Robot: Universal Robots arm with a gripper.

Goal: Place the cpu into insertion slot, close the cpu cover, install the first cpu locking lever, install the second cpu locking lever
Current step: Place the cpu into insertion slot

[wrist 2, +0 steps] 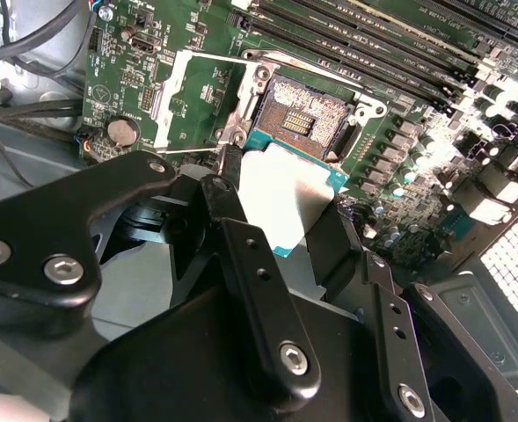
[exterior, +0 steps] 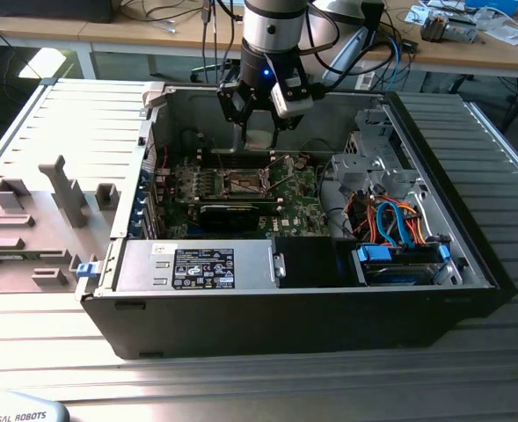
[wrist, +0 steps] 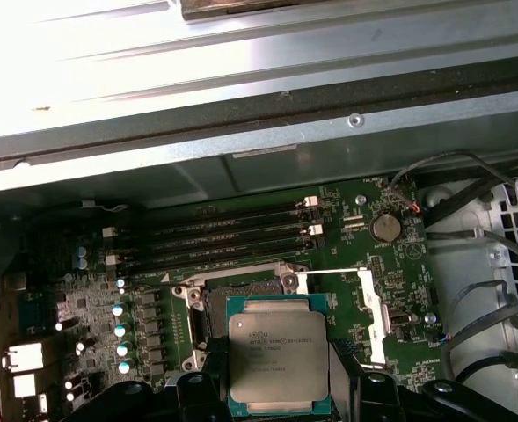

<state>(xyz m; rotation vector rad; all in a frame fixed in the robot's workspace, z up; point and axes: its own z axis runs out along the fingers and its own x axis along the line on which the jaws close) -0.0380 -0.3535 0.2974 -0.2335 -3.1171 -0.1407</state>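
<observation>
— What writing can be seen?
— Nearest, in the exterior view, a black-and-white printed sticker (exterior: 203, 268) lies on the long silvery metal box (exterior: 257, 251) at the front of the open black computer case (exterior: 285, 325). Its print is too small to make out. The first wrist view shows lines of print on the small square silvery-topped cpu (wrist: 278, 356).
— And the pincer?
— The black two-fingered gripper (wrist: 280, 396) pinches the cpu by two opposite edges, with its fingers (wrist: 375, 391) pressed against it. The chip hangs over the green motherboard (wrist: 412, 277), overlapping one edge of the square dark insertion slot (wrist: 213, 309), not seated.
— Does one view add anything?
— The second wrist view shows the slot's contact field bare and the thin silvery cpu cover (wrist 2: 164, 110) flipped open beside it. The exterior view shows the grey robot arm (exterior: 272, 26) reaching down near the case's far wall.
</observation>
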